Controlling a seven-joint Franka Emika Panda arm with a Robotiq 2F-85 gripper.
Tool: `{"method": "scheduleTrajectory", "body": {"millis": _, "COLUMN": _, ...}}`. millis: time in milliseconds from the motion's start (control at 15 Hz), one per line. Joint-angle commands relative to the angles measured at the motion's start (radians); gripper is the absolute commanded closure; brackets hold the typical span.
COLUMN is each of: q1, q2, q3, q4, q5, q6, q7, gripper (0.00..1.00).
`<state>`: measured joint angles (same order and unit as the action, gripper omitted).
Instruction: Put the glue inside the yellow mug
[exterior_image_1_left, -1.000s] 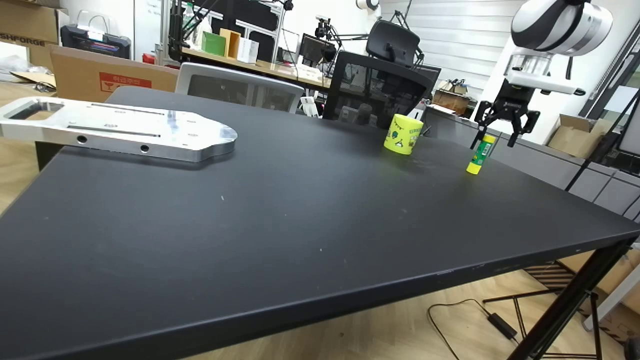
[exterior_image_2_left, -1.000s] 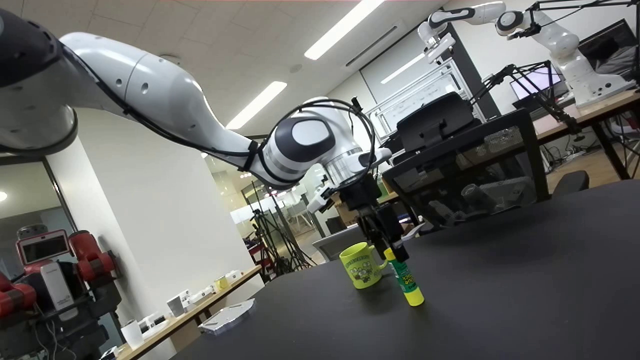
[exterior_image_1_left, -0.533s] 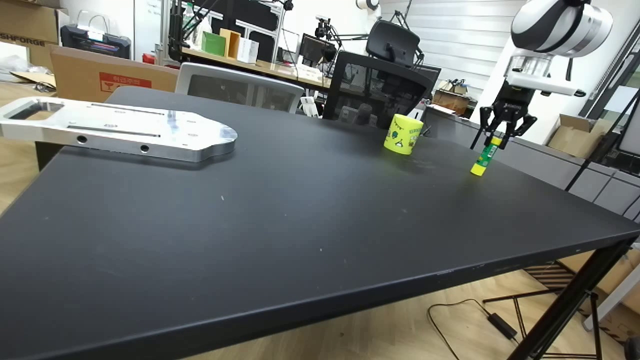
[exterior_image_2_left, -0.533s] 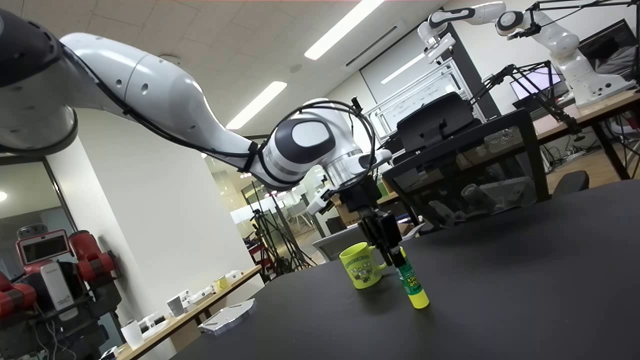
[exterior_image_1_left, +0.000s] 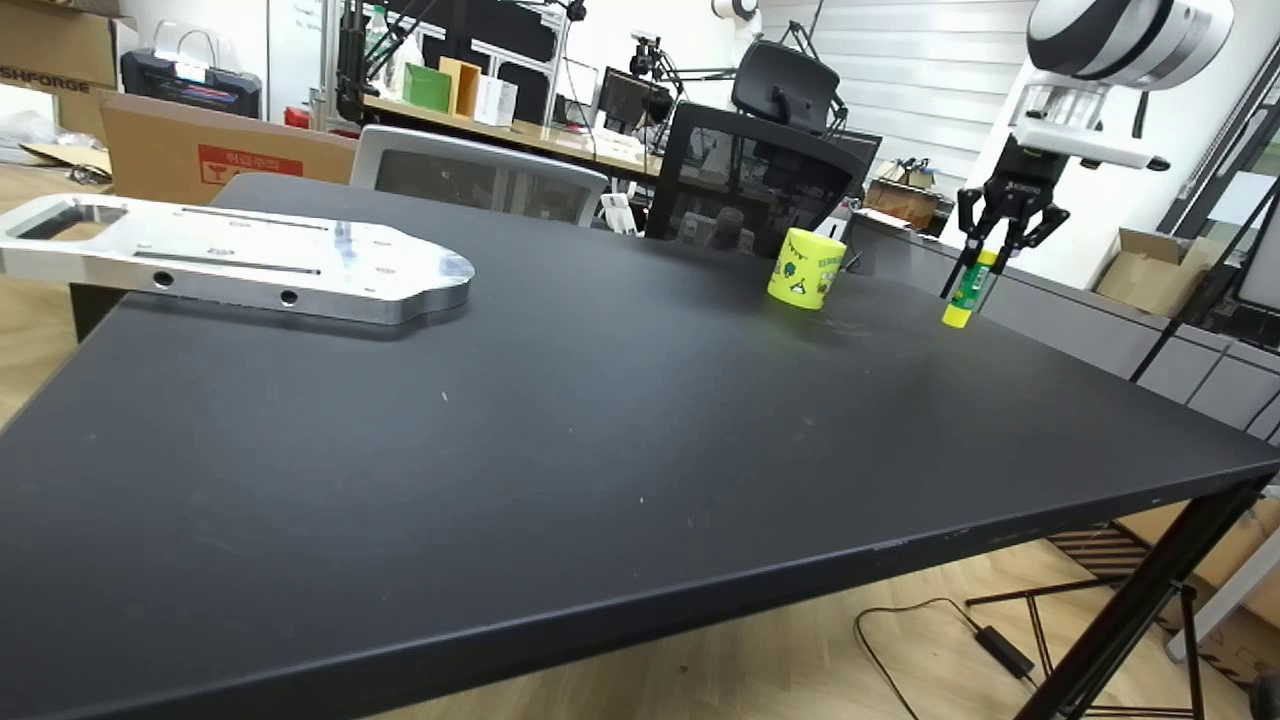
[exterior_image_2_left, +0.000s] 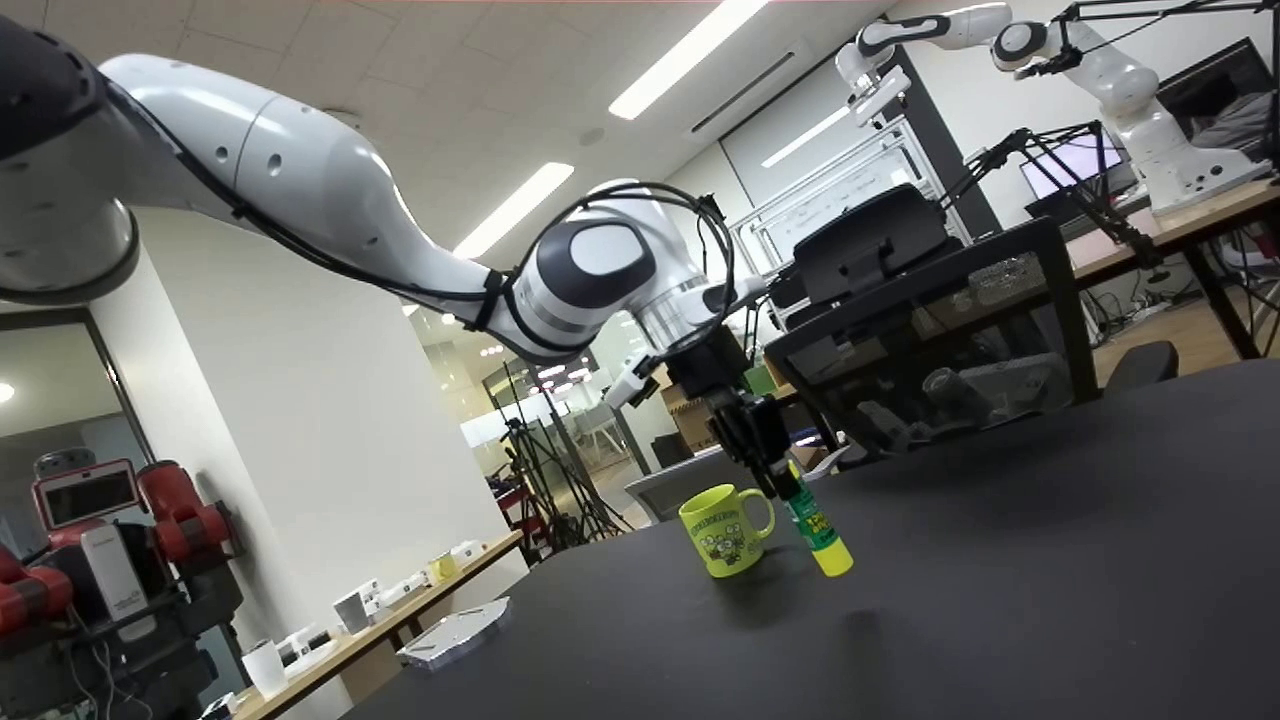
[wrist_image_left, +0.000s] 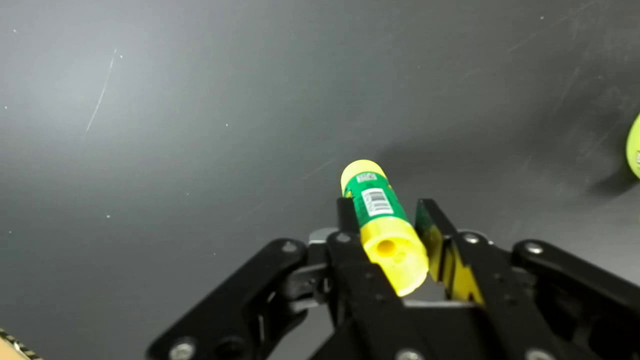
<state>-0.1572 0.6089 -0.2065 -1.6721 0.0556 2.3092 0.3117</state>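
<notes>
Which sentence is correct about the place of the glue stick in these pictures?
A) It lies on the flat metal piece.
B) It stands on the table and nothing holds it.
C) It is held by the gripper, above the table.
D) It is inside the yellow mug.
C, because the gripper holds the glue stick, and in an exterior view bare table shows between its lower end and its shadow.

metal plate (exterior_image_1_left: 290, 243) on table (exterior_image_1_left: 560, 430) | white-framed chair (exterior_image_1_left: 480, 178) | red-labelled box (exterior_image_1_left: 165, 150)
</notes>
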Motion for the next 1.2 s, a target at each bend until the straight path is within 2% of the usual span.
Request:
{"method": "scheduleTrajectory", "body": {"millis": 0, "q1": 0.035, "q2": -0.079, "q3": -0.010, "q4": 0.000, "q5": -0.039, "q6": -0.008, "q7": 0.016, "gripper": 0.91}}
{"method": "scheduleTrajectory", "body": {"millis": 200, "q1": 0.058, "q2": -0.121, "q3": 0.000, "q4": 0.022, "q5": -0.072, "q6": -0.026, "q7": 0.008, "gripper": 0.91}}
{"method": "scheduleTrajectory", "body": {"millis": 333, "q1": 0.071, "q2": -0.150, "q3": 0.011, "q4": 0.039, "q5": -0.090, "q6": -0.098, "q7": -0.014, "gripper": 0.91}}
{"method": "scheduleTrajectory", "body": {"millis": 400, "q1": 0.055, "q2": -0.120, "q3": 0.013, "q4": 0.026, "q5": -0.070, "q6": -0.040, "q7": -0.006, "gripper": 0.66}}
{"method": "scheduleTrajectory", "body": {"millis": 533, "q1": 0.067, "q2": -0.141, "q3": 0.018, "q4": 0.034, "q5": -0.082, "q6": -0.077, "q7": -0.008, "gripper": 0.66}}
{"method": "scheduleTrajectory", "body": {"millis": 933, "q1": 0.065, "q2": -0.144, "q3": 0.019, "q4": 0.034, "q5": -0.082, "q6": -0.084, "q7": -0.016, "gripper": 0.66}}
{"method": "scheduleTrajectory", "body": {"millis": 1000, "q1": 0.065, "q2": -0.144, "q3": 0.019, "q4": 0.034, "q5": -0.083, "q6": -0.084, "q7": -0.016, "gripper": 0.91}}
{"method": "scheduleTrajectory", "body": {"millis": 1133, "q1": 0.068, "q2": -0.099, "q3": 0.023, "q4": 0.112, "q5": -0.081, "q6": -0.108, "q7": -0.005, "gripper": 0.91}}
